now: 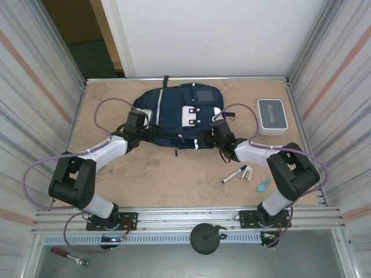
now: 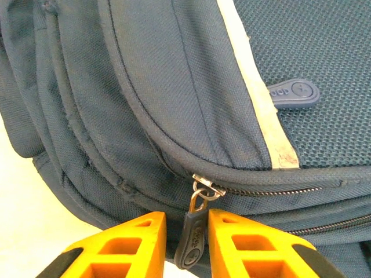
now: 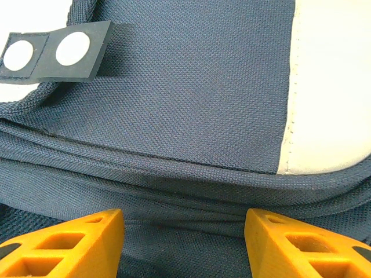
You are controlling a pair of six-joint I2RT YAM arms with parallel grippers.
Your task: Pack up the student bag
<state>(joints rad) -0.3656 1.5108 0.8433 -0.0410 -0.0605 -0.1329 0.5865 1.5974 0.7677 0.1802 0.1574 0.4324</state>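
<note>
The student bag (image 1: 174, 116) is a navy-blue backpack lying flat at the back middle of the table. My left gripper (image 1: 152, 134) is at its left near edge. In the left wrist view the orange fingers (image 2: 136, 243) stand narrowly open around a dark rubber zipper pull (image 2: 193, 240) that hangs from a metal slider (image 2: 207, 186). The pull touches the right finger, and a slim gap shows on its left. My right gripper (image 1: 204, 138) is at the bag's right near edge. It (image 3: 184, 217) is open wide, with navy fabric (image 3: 191, 87) spanning between its fingertips.
A white-grey box (image 1: 271, 116) stands at the back right. A marker (image 1: 234, 174), a small pink-white item (image 1: 247, 172) and a teal item (image 1: 264, 184) lie near the right arm. Pale striped panels close in both sides.
</note>
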